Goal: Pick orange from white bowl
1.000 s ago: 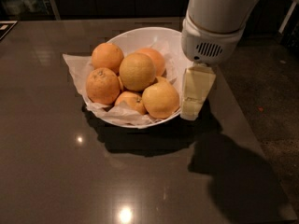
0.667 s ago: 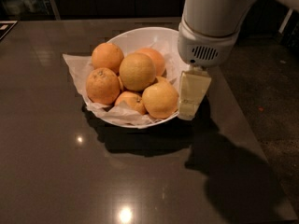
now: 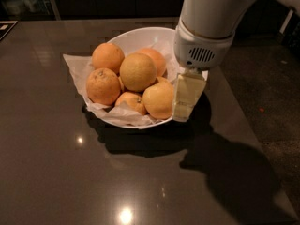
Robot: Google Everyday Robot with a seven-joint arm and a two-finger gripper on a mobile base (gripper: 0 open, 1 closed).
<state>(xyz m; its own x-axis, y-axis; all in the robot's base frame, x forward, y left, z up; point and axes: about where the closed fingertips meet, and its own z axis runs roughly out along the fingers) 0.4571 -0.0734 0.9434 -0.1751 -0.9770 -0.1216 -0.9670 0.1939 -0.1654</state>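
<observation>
Approach step, I'd say: your pincer, state untellable, sits beside the smooth pale yellow-orange fruit in the glossy white bowl; straddle it next.

A dark, glossy table flecked with bright reflections carries a white bowl toward its far side, the robot's gripper poised at the bowl's right rim above the tabletop

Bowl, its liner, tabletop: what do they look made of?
White bowl: probably glazed ceramic, maybe plastic; smooth, glossy white wall.
Liner: thin paper, matte, crumpled creases.
Table: polished dark stone or laminate; it shows sharp light reflections.
Gripper hangs at the bowl's right rim.
</observation>
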